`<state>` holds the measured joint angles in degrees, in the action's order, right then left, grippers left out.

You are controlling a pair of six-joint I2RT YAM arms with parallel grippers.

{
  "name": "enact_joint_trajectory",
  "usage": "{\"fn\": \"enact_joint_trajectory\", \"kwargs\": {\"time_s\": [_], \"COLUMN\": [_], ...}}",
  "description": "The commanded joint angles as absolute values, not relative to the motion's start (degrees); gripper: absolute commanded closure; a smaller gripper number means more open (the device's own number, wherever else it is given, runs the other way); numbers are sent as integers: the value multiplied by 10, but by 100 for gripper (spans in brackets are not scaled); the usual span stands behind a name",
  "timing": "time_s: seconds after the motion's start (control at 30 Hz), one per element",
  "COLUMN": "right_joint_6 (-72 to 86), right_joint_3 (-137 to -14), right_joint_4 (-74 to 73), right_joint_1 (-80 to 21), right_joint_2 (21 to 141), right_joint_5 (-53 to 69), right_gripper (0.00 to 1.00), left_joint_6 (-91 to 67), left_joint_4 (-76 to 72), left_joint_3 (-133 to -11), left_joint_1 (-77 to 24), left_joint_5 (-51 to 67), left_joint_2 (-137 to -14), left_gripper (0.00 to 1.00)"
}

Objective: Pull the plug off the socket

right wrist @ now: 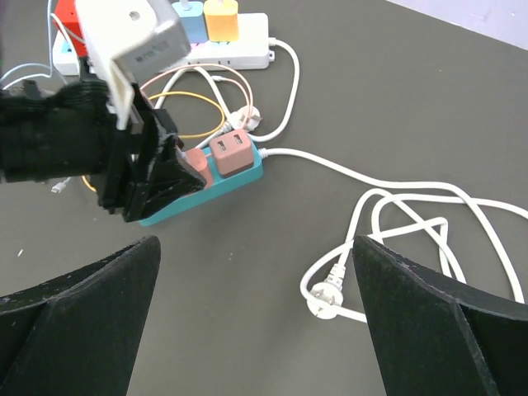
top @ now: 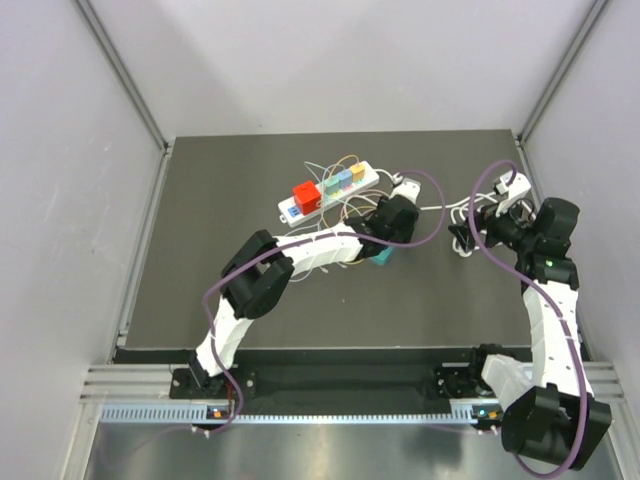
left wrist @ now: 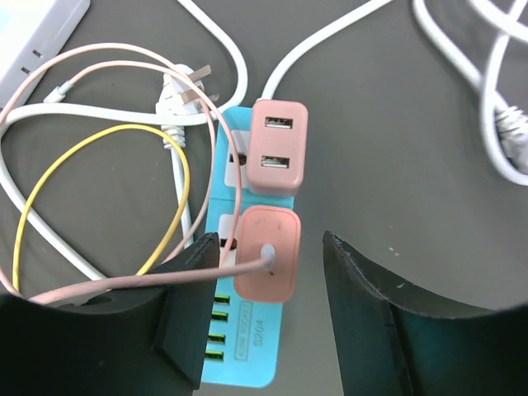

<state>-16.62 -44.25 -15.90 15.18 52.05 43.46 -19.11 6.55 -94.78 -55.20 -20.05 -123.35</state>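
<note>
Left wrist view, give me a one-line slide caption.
Open left gripper straddles the pink square charger plug seated in the turquoise plastic power strip, not yet gripping.

Pink plug (left wrist: pixel 279 282), teal socket strip (left wrist: pixel 262 373), yellow cable (left wrist: pixel 115 130), white cord (left wrist: pixel 330 33), black fingers (left wrist: pixel 375 318)

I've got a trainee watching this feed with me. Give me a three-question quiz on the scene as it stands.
1. Multiple choice: what sits between the fingers of the left gripper? A) the yellow cable B) the pink charger with a cable plugged in C) a loose white plug.
2. True or false: the right gripper is shut on a white cord.
3. Fill in: the teal power strip carries ___ pink chargers.
Key: 1 B; 2 false, its jaws stand open and empty; 3 two.
</note>
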Motion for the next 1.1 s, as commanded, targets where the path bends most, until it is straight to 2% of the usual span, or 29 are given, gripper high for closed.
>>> {"fn": "enact_joint_trajectory", "kwargs": {"time_s": [0.0,0.1,0.27,0.33,0.37,0.4,0.47,0.63,0.9,1.07], "right_joint_6": [-166,-166,-167,-166,-167,-167,-167,-169,-113,-4], "right_joint_3": [-460,-460,-461,-461,-461,-461,-459,-460,-453,-418], "right_joint_4": [-149,-149,-150,-150,-150,-149,-150,-154,-145,-49], "right_joint_1": [162,163,163,163,163,163,164,165,165,164], "right_joint_2": [521,521,522,523,523,522,524,531,589,626], "right_joint_5": [450,450,452,452,452,452,453,461,572,642], "right_gripper": [0,0,0,0,0,0,0,0,0,0], "left_joint_6": [-170,-166,-163,-161,-158,-158,-158,-178,-320,-394], "left_joint_4": [82,87,88,84,82,78,76,29,-120,-207], "left_joint_3": [-986,-994,-999,-999,-998,-998,-994,-947,-755,-670], "left_joint_1": [-551,-550,-549,-549,-549,-549,-550,-549,-522,-518], "left_joint_5": [-225,-229,-230,-229,-228,-225,-222,-190,-82,-62], "left_joint_2": [-1256,-1268,-1277,-1275,-1274,-1272,-1261,-1189,-1043,-980], "left_gripper": [42,48,53,61,65,82,100,100,100,100]}}
